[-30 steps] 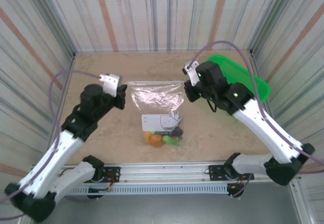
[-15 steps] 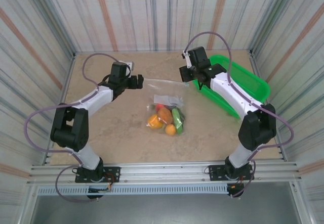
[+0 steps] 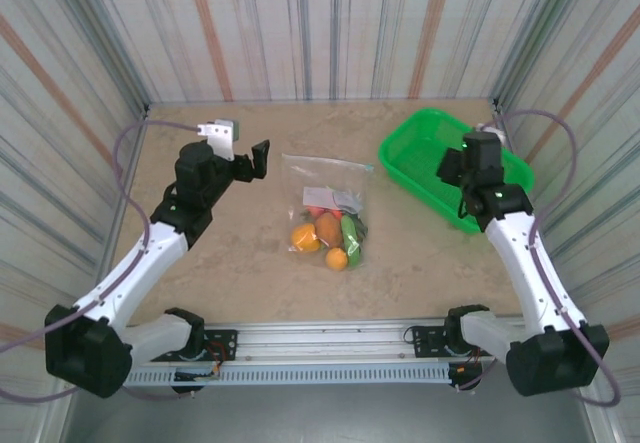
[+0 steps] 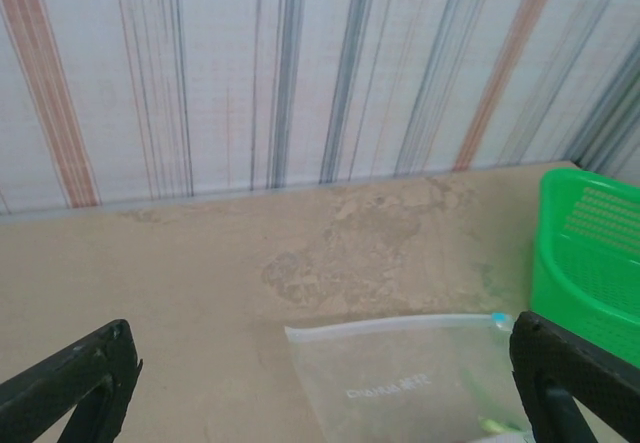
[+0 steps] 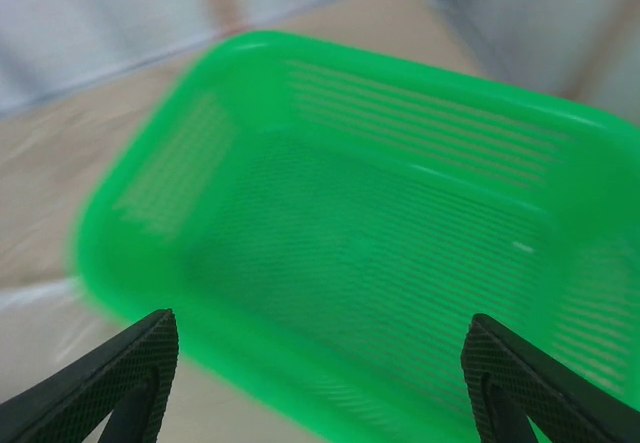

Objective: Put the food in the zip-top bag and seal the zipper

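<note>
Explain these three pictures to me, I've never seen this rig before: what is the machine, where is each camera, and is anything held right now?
Two white robot arms are bolted at the near edge of the table. One picture looks down on both. The other two come from a camera on each wrist, with the black fingers at the bottom corners. The left gripper is open, facing a clear bag with toy food bunched at its near end. The right gripper is open above a green basket. Nothing is held.

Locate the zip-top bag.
Top view: the zip-top bag lies mid-table, between the left end effector and the green basket, food bunched at its near end.
</note>
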You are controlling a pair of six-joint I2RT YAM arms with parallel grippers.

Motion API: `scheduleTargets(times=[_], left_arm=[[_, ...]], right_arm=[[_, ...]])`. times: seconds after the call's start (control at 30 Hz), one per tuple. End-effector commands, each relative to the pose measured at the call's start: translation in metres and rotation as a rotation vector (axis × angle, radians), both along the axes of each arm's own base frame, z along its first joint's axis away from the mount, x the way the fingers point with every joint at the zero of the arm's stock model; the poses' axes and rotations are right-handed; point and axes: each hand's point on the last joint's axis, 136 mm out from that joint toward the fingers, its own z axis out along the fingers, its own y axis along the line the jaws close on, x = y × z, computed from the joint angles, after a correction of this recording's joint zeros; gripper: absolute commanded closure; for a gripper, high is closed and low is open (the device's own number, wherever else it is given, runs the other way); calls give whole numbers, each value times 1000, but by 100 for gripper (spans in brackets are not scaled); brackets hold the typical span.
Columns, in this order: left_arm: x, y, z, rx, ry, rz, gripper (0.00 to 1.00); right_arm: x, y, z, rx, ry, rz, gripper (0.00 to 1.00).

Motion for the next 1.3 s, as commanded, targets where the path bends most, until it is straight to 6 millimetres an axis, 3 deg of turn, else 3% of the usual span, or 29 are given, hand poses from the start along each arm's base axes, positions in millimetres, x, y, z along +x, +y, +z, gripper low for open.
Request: scheduleTargets(times=[0.0, 0.07, 0.17, 0.27, 0.37, 0.5, 0.57, 0.73, 0.97, 1.0, 1.1, 1.17, 1.27], left_arm=[[-32, -18, -2, 9, -35, -110, 1], [-50, -19, 0, 32, -66, -131, 1], [-61, 1, 6, -5, -88, -41, 1], [-64, 14, 7, 10, -97, 26, 1], [-61, 23, -7, 83, -81, 74, 1], [-66, 5, -22, 208, -161, -56, 1], [-67, -1, -29, 248, -188, -99, 1], [-72, -15, -45, 305, -279, -206, 1], [-58, -5, -53, 319, -276, -146, 1], [-55, -2, -52, 316, -276, -123, 1], [-44, 13, -55, 314, -260, -35, 1], [-39, 21, -57, 315, -267, -5, 1], [-28, 33, -64, 318, -240, 40, 1]], right_arm=[[-32, -55, -22, 15, 33, -337, 22], [-48, -78, -31, -48, 51, -481, 19], [-56, -103, -66, 3, 111, -596, 15], [-38, -113, -94, 78, 123, -552, 13], [-15, -114, -116, 162, 141, -474, 13], [-1, -119, -150, 310, 202, -449, 14], [16, -108, -160, 390, 190, -352, 16], [65, -77, -148, 537, 48, -97, 28], [131, -15, -154, 560, 111, 263, 34], [137, -10, -154, 551, 128, 289, 40], [133, -29, -148, 386, 140, 173, 35], [123, -44, -127, 266, 82, 84, 28], [111, -44, -87, 113, -11, 68, 11]])
